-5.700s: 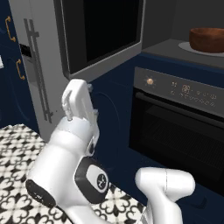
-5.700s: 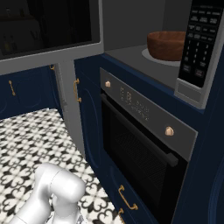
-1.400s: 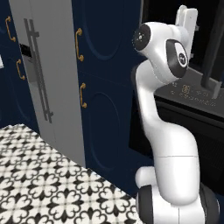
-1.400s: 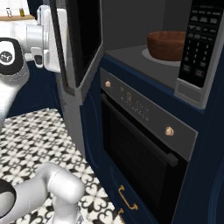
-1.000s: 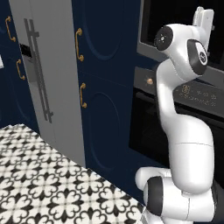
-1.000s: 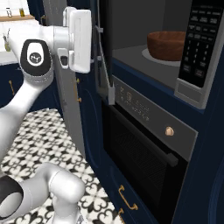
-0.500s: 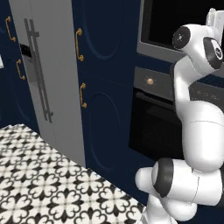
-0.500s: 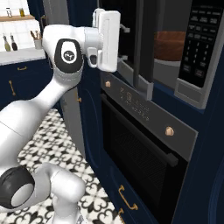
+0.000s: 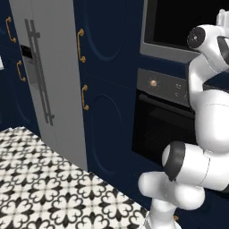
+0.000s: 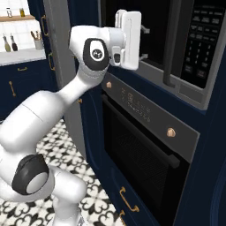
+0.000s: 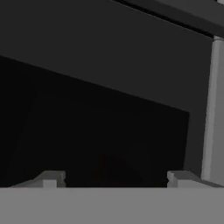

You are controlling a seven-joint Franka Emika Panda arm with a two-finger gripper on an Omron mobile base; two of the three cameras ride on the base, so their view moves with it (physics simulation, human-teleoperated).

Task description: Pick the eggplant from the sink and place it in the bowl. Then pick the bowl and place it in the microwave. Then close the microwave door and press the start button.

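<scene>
The gripper (image 10: 144, 43) is pressing its spread, empty jaws flat against the black glass of the microwave door (image 10: 152, 42), which is looking nearly closed on the microwave (image 9: 176, 27). To finish well, it is pushing squarely until the door seats, then sliding toward the keypad (image 10: 201, 42) lying beyond the door's handle (image 10: 170, 53). The handle is standing just beside the jaws; below them the oven (image 10: 145, 150) front is leaving open room.
</scene>
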